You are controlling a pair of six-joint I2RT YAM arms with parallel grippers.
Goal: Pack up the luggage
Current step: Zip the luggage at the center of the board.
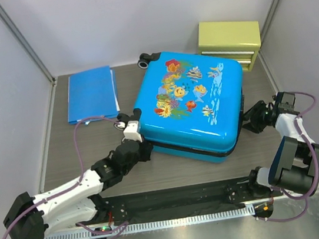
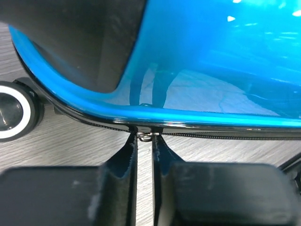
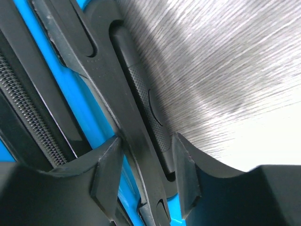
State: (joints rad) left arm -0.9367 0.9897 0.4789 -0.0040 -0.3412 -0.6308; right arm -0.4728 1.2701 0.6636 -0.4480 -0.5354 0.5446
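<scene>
The luggage, a bright-blue hard-shell case with cartoon fish prints, lies flat and closed in the middle of the table. My left gripper is at its near left corner. In the left wrist view that gripper stands almost shut, its tips pinching the small metal zipper pull on the black zipper line under the blue shell. My right gripper is at the case's right side. In the right wrist view it clasps the black handle, one finger against each side.
A flat blue folder lies at the back left. A yellow-green drawer box stands at the back right against the wall. A black and white wheel sits left of the left gripper. Grey walls close in both sides.
</scene>
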